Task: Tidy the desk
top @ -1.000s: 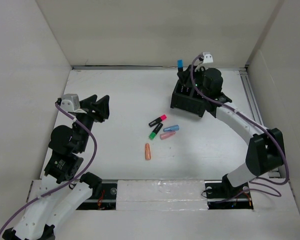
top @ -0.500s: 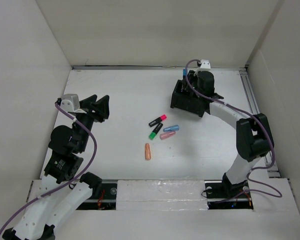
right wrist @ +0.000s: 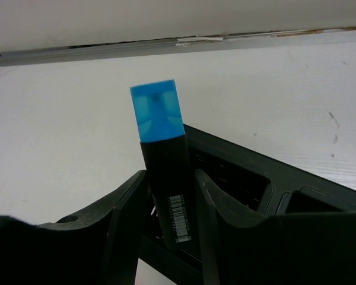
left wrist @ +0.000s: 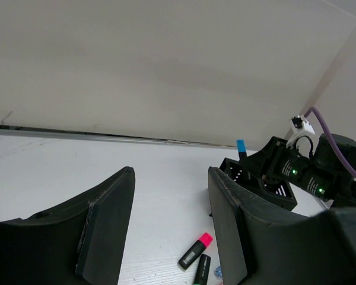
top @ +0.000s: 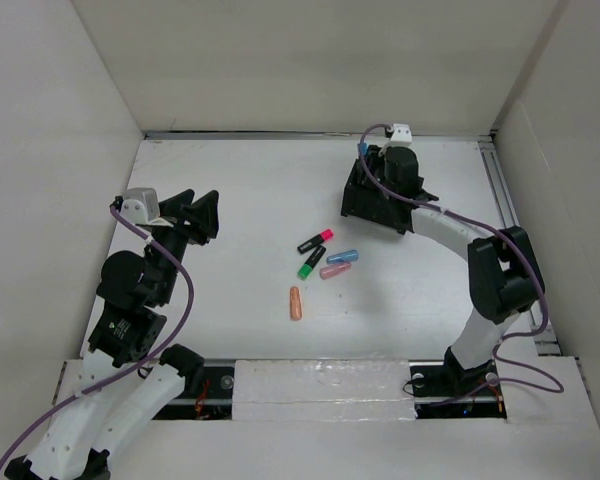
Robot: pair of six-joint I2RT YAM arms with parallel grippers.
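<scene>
The right gripper (right wrist: 170,175) has its fingers on both sides of the blue-capped highlighter (right wrist: 165,154), clamped or just loosened I cannot tell, which stands almost upright, cap up, foot in the black organizer (right wrist: 249,172) at the far right of the desk (top: 230,180), so I judge one item nearly stored and five loose items (top: 313,262) mid-desk not yet done, the left gripper (left wrist: 170,178) apart and empty.

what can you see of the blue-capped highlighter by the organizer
The blue-capped highlighter has a translucent blue cap on a black barrel with a white barcode label. It stands nearly upright, cap up, its lower end hidden at the black organizer's rim. The fingers of the right gripper flank the barrel closely; whether they clamp it is unclear.
</scene>
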